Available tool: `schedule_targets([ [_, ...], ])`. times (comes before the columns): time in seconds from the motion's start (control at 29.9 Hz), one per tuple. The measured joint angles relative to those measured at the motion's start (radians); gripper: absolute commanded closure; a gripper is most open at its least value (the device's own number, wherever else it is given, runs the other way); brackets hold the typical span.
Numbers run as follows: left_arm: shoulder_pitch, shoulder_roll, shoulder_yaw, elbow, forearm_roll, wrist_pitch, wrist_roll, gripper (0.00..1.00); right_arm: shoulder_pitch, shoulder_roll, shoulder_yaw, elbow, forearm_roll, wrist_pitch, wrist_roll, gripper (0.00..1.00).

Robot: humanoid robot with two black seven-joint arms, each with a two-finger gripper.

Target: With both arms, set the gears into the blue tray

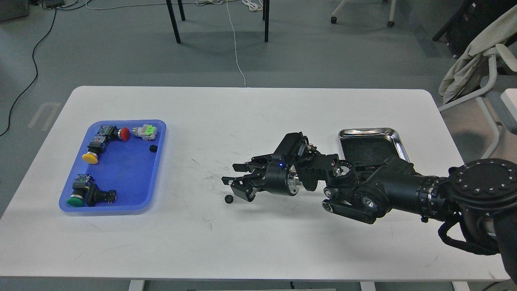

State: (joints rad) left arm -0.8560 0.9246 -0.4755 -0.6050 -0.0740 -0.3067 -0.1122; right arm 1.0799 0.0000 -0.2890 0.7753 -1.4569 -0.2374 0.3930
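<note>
A tiny black gear (229, 198) lies on the white table just below my right gripper's fingertips, clear of them. My right gripper (230, 174) hovers over the table's middle, pointing left, open and holding nothing. The blue tray (125, 173) sits at the table's left. On its floor near the right rim rests a small black round piece (153, 148) that looks like another gear. My left arm is out of view.
In the blue tray lie several push-button switches with red (125, 133), yellow (90, 158) and green (75, 200) caps. A shiny steel tray (365, 130) stands behind my right forearm. Bare white table separates the loose gear from the blue tray.
</note>
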Motion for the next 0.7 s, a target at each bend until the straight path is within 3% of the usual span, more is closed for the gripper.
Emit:
schedule_targets([
  [0.3,0.0,0.053,0.042,-0.132,0.016,-0.034,-0.013,0.04,0.041,0.0,0.233,-0.06,0.054,0.003,-0.028,0.4],
  [0.57,-0.014,0.098,0.065,-0.322,0.22,0.003,-0.016,0.04,0.104,-0.002,0.386,-0.074,0.261,0.002,-0.073,0.34],
  [0.7,-0.018,0.101,0.067,-0.416,0.294,0.025,-0.013,0.04,0.146,-0.067,0.434,-0.078,0.37,0.002,-0.081,0.34],
])
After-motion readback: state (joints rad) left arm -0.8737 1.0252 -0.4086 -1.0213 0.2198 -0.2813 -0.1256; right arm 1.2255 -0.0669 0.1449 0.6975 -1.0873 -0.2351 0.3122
